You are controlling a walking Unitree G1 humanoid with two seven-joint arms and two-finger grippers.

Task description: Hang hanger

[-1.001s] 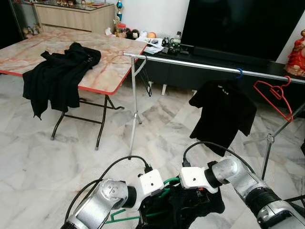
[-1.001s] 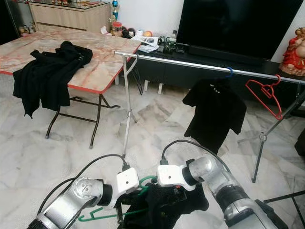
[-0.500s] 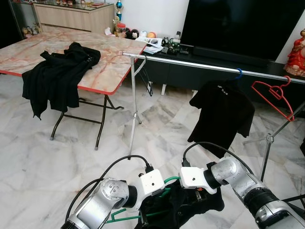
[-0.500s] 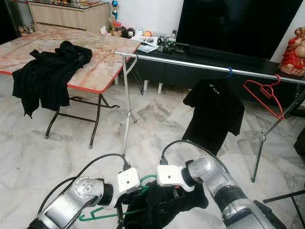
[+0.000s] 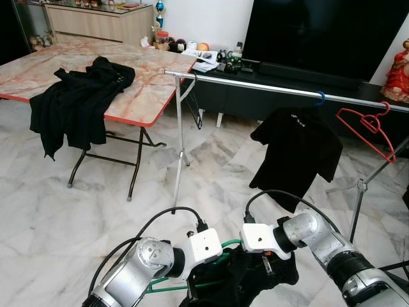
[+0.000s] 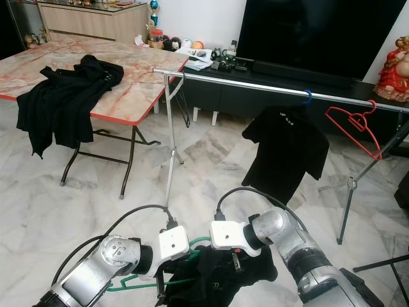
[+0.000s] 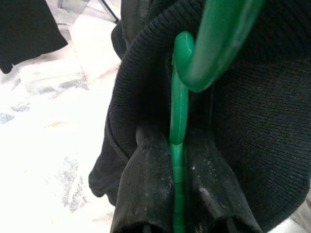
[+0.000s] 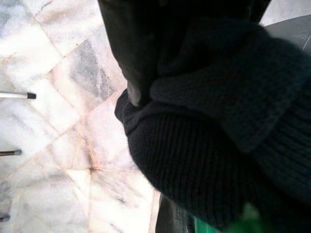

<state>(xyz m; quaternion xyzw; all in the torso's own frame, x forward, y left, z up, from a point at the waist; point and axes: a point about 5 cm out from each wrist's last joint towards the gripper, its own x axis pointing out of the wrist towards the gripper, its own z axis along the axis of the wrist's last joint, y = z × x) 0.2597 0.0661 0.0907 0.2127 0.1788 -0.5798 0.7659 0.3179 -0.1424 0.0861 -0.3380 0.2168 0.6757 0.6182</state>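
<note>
Left hand [image 7: 177, 194] clamping green hanger [image 7: 179, 111], right hand [image 6: 238, 259] gripping black garment [image 6: 217, 275]

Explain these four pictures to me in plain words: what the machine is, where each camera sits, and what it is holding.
This is a humanoid robot with two silver arms. The two wide pictures come from its head camera, looking down. The other two come from cameras on its wrists. The left gripper is shut on a green hanger that carries a black garment; the right gripper is pressed into that cloth. Ahead stands a metal clothes rail with a black T-shirt and an empty red hanger. More black clothing lies on the folding table.
</note>
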